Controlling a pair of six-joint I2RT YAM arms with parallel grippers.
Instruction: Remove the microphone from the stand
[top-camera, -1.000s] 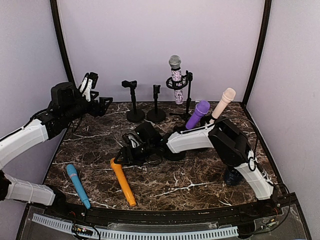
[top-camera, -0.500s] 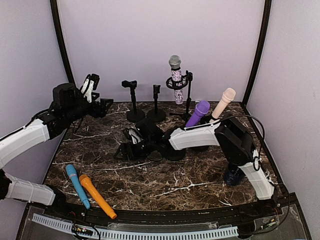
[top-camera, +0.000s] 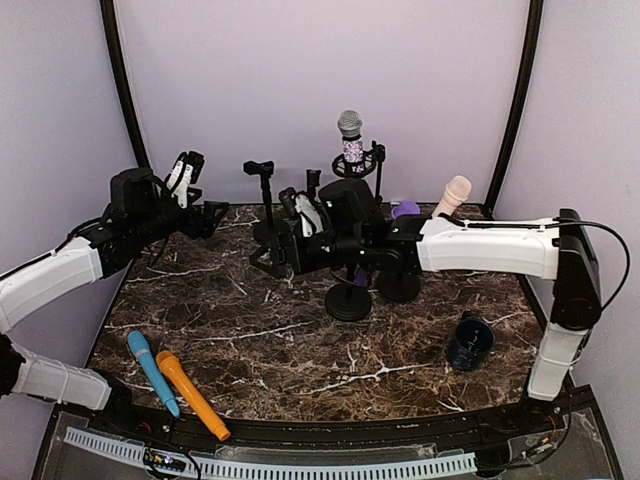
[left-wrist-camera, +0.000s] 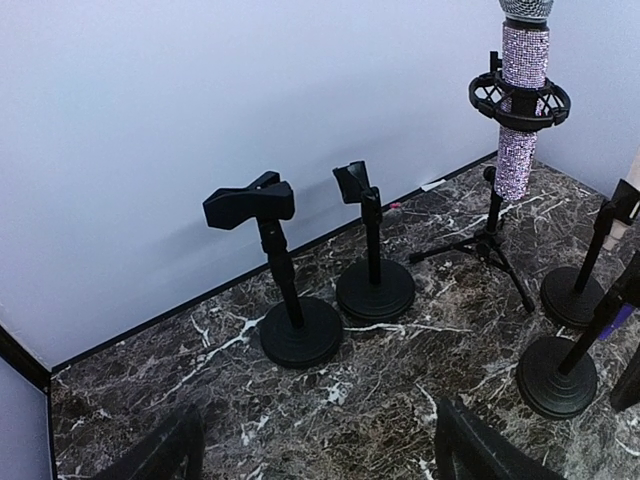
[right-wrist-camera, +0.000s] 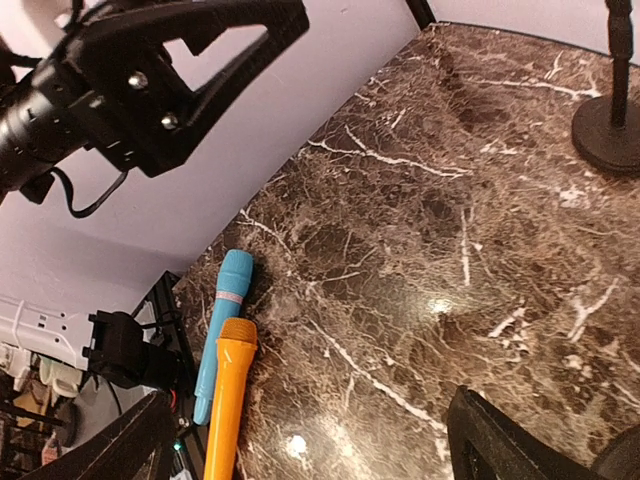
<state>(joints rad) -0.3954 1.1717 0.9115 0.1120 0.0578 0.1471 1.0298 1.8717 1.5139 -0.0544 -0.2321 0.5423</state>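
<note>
Orange microphone (right-wrist-camera: 228, 400) lies just beside blue microphone (right-wrist-camera: 224, 320) (right claw (right-wrist-camera: 310, 402) agape, empty).

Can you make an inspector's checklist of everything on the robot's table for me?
Surface: dark marble table, nothing spilled.
Job's things: glitter microphone upright in its tripod stand; cream microphone on a stand; purple microphone partly hidden by the right arm; blue microphone and orange microphone lying side by side, near left; clip stand and second clip stand both empty.
Clutter: dark cup, near right.
Grippers: left gripper open, empty; right gripper open, empty.
Cables: black cable looping under the left arm.
Surroundings: pale walls, black corner posts.
</note>
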